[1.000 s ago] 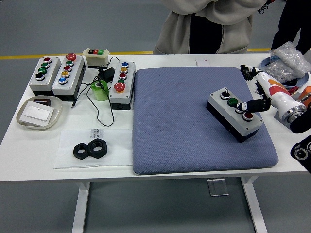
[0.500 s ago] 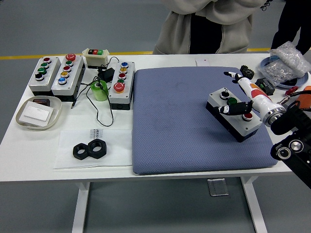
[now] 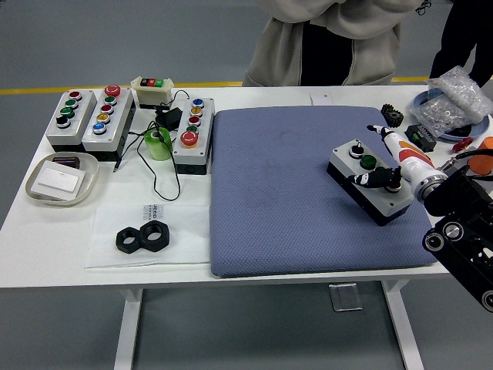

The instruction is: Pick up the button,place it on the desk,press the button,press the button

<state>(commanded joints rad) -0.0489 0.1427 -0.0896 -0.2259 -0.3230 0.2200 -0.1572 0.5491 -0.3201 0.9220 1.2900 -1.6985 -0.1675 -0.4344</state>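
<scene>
A white bench (image 3: pixel 54 231) carries everything, and a person in a light hooded top (image 3: pixel 331 38) stands at its far edge with no hands over the surface. A large blue-grey padded mat (image 3: pixel 293 200) covers the middle and right of the bench, reaching almost to the near edge.

The robot's right arm (image 3: pixel 462 231) comes in from the near right corner, black and jointed, ending in the white-and-orange right hand (image 3: pixel 397 158) over the mat's right side. Its dark fingers (image 3: pixel 373 179) are spread wide apart, one lying across the three-button control box (image 3: pixel 373 181) over the red button, the other out beyond the box; they grasp nothing. The box lies flat on the right part of the mat, turned at an angle, with a black selector knob and a green button showing.

At the far left corner stand two grey button boxes (image 3: pixel 81 119) side by side, a small cream switch box (image 3: pixel 152 91) behind them, and a taller five-button box (image 3: pixel 192 135) just beside the mat's left edge. A green tape roll (image 3: pixel 159 143) sits between them amid black cable. A shallow white tray (image 3: pixel 62 179) lies at the left edge; two black hex nuts (image 3: pixel 142 238) rest on a paper sheet near the near edge. A bag of small clear parts (image 3: pixel 454 96) sits at the far right corner.
</scene>
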